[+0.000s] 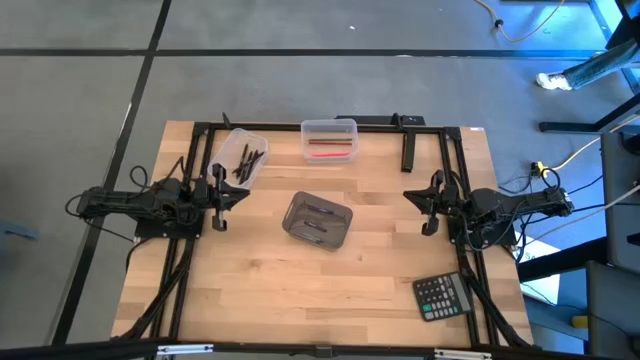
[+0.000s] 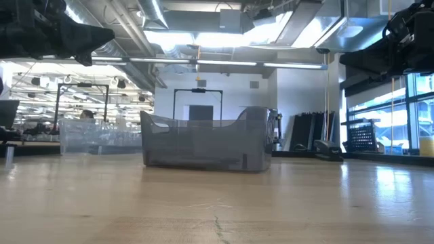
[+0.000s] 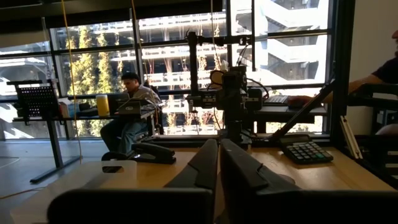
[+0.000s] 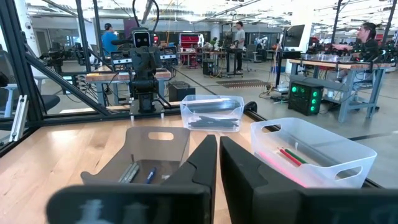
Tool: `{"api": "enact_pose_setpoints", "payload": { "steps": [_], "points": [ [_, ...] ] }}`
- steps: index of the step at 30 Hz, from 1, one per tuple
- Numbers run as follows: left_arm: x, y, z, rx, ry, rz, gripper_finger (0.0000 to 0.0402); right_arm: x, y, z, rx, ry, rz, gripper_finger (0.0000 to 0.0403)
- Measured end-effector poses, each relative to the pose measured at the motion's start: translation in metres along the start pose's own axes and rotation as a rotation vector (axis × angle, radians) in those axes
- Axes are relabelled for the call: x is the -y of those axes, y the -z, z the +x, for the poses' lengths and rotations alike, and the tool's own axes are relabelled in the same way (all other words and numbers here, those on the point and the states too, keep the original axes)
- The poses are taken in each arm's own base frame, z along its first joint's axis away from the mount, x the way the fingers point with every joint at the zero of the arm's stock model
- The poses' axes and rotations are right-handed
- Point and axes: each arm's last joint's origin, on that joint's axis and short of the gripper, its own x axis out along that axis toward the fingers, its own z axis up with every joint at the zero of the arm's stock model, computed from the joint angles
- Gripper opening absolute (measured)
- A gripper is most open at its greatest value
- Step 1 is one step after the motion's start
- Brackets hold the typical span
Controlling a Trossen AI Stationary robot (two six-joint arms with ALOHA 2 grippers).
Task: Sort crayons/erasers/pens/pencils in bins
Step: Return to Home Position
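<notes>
On the light wooden table [image 1: 260, 280], three bins stand apart. The smoky grey rectangular plastic bin [image 1: 318, 220] at the centre holds dark grey and bluish sticks [image 4: 140, 173]. The clear plastic tub [image 1: 329, 140] at the back edge holds red and pink sticks [image 1: 331, 151]. The second clear tub [image 1: 241, 156], near the left arm, holds black sticks [image 1: 246, 161].

Left gripper [image 1: 232, 194]: raised at the table's left side, fingers pressed together, empty.

Right gripper [image 1: 415, 197]: raised at the right side, fingers pressed together, empty.

A black calculator [image 1: 442, 297] lies near the front right corner.
</notes>
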Motion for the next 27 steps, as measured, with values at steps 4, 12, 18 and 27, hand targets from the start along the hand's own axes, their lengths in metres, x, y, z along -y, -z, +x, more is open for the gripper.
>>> {"api": "enact_pose_setpoints", "payload": {
  "steps": [4, 12, 18, 27],
  "points": [
    [0.0, 0.0, 0.0, 0.0, 0.0, 0.0, 0.0006, 0.0, 0.0, 0.0, 0.0, 0.0, 0.0, 0.0025],
    [0.0, 0.0, 0.0, 0.0, 0.0, 0.0, 0.0002, 0.0, 0.0, 0.0, 0.0, 0.0, 0.0, 0.0025],
    [0.0, 0.0, 0.0, 0.0, 0.0, 0.0, 0.0015, 0.0, 0.0, 0.0, 0.0, 0.0, 0.0, 0.0026],
    [0.0, 0.0, 0.0, 0.0, 0.0, 0.0, 0.0023, 0.0, 0.0, 0.0, 0.0, 0.0, 0.0, 0.0026]
  ]
}}
